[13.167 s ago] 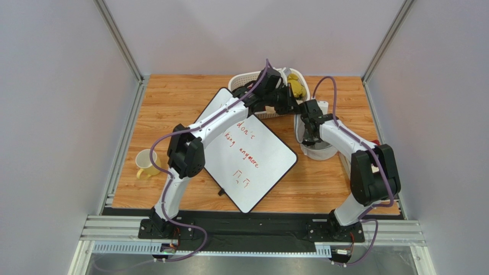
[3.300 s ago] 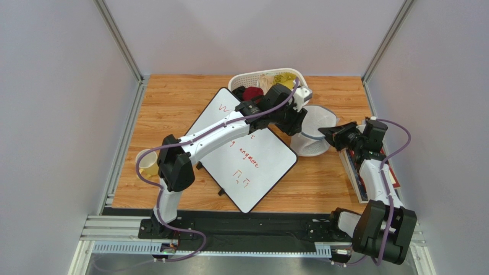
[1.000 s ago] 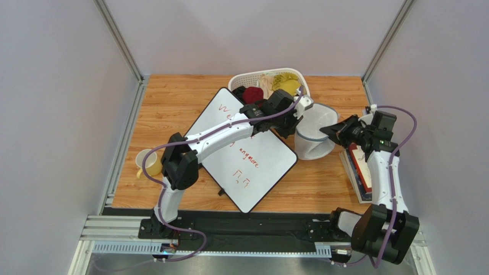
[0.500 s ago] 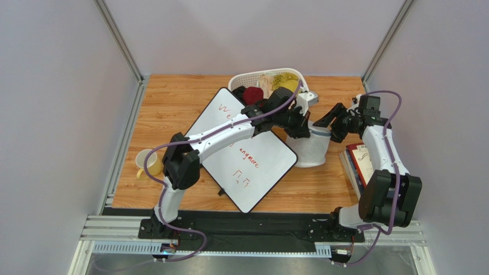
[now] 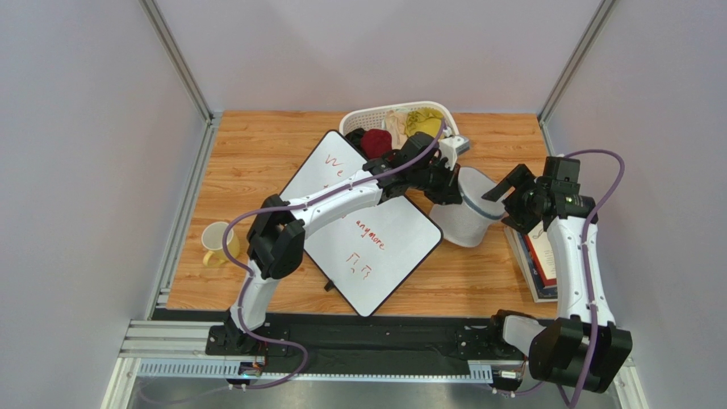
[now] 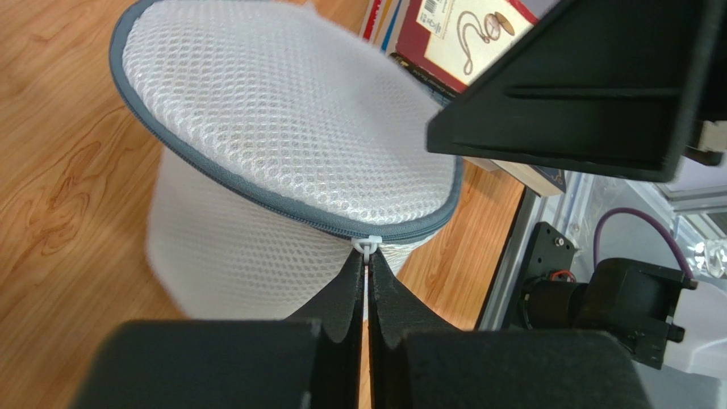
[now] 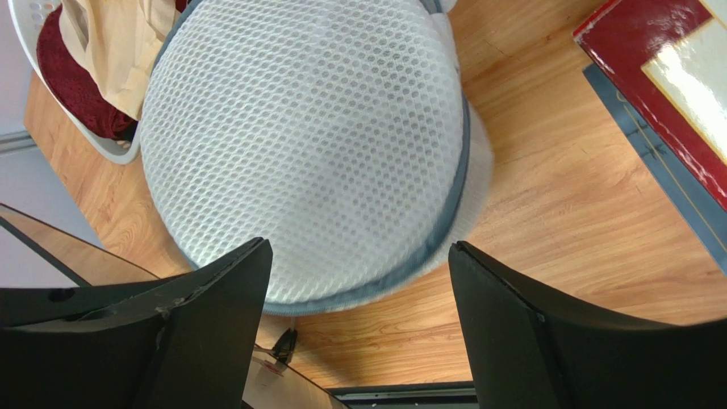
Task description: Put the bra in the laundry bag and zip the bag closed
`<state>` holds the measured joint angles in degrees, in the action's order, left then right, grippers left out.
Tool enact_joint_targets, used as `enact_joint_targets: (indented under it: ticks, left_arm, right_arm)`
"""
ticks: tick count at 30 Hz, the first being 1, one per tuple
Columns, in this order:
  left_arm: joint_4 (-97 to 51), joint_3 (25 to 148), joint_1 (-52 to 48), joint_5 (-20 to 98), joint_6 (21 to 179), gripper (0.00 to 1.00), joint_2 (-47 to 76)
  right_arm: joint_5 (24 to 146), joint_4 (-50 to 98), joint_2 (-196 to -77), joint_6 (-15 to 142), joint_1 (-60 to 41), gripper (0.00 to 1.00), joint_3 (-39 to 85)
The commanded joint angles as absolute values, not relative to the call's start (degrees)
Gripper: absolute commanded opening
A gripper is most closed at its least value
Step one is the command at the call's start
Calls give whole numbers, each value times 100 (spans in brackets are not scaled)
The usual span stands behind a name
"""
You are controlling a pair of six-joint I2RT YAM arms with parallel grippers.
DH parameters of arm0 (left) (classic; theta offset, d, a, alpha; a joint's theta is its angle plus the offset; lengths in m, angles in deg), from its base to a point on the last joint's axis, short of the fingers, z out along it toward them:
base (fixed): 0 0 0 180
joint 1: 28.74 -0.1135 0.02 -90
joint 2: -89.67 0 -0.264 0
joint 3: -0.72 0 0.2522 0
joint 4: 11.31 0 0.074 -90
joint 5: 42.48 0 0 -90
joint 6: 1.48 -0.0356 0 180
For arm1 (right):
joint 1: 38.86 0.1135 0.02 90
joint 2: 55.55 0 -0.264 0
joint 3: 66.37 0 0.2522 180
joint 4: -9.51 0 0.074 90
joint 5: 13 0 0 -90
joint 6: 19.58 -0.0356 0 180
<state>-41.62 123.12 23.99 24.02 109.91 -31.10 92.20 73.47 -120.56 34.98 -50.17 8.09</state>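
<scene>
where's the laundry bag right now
In the top view the laundry bag stands right of centre, between the whiteboard and the books, close to the basket.

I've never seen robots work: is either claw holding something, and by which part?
The left gripper pinches the laundry bag by its white zipper pull. The right gripper hangs open, holding nothing.
</scene>
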Motion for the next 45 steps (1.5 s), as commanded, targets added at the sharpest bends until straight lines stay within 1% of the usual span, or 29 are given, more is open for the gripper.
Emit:
enact_joint_targets:
  ticks: [1, 4, 5, 7, 9, 10, 11, 14, 17, 20, 24, 27, 30, 33, 34, 36, 37, 39, 40, 42, 45]
  left_arm:
    - [-3790, 12276, 2382, 2564, 11102, 0, -2890]
    - [-3781, 12232, 2382, 2669, 11155, 0, -2855]
    - [-3772, 12180, 2373, 2765, 11207, 0, -2820]
    - [-3746, 12118, 2347, 2862, 11295, 0, -2784]
    - [-3659, 12030, 2346, 2854, 11436, 0, -2749]
    - [-3623, 12013, 2346, 2802, 11471, 0, -2749]
    - [-3579, 11995, 2346, 2645, 11506, 0, -2758]
    - [-3465, 11873, 2346, 2433, 11621, 0, -2749]
    - [-3316, 11618, 2346, 2362, 11665, 0, -2644]
    - [-3149, 11381, 2346, 2266, 11709, 0, -2521]
    - [-2982, 11222, 2346, 2151, 11700, 0, -2415]
    - [-2850, 11160, 2346, 2002, 11709, 0, -2362]
    - [-2806, 11177, 2364, 1791, 11674, 0, -2336]
    - [-2823, 11134, 2399, 1676, 11569, 0, -2275]
    - [-2841, 11116, 2408, 1668, 11551, 0, -2257]
    - [-2972, 11063, 2408, 1729, 11498, 0, -2231]
    - [-3051, 11072, 2408, 1781, 11463, 0, -2222]
    - [-3375, 11142, 2399, 1948, 11410, 0, -2248]
    - [-3507, 11255, 2399, 1992, 11392, 0, -2265]
    - [-4032, 11414, 2382, 2238, 11305, 0, -2336]
    - [-4535, 11599, 2355, 2765, 11076, 0, -2319]
  right_arm:
    - [8870, 7749, -11576, 3045, -4985, 81, 697]
    - [8561, 8189, -11452, 2860, -4985, 81, 881]
    - [8648, 8259, -11435, 2824, -4985, 82, 891]
    - [9209, 8269, -11268, 2431, -4985, 81, 699]
    - [9857, 7963, -10936, 1965, -4959, 81, 383]
    - [9983, 7787, -10794, 1701, -4898, 80, 207]
    - [10020, 7463, -10654, 1177, -4871, 79, -108]
    - [9809, 7049, -10214, 358, -4827, 76, -566]
    - [9809, 6505, -9993, -207, -4774, 71, -988]
    - [9695, 6240, -10142, -455, -4695, 70, -1008]
    - [9774, 5993, -10651, -525, -4537, 70, -850]
    - [9669, 5826, -10827, -718, -4361, 67, -832]
    - [9502, 5650, -11003, -771, -4308, 62, -771]
    - [9396, 5746, -11267, -570, -4308, 49, -542]
    - [9370, 5755, -11311, -508, -4308, 42, -498]
    - [9291, 5764, -11382, -367, -4308, 31, -489]
    - [9282, 5764, -11399, -306, -4308, 24, -489]
    - [9290, 5773, -11408, -130, -4308, 15, -524]
    - [9308, 5773, -11417, -60, -4326, 8, -533]
    - [9386, 5773, -11461, 264, -4361, 1, -524]
    - [9701, 5702, -11557, 791, -4553, 0, -550]
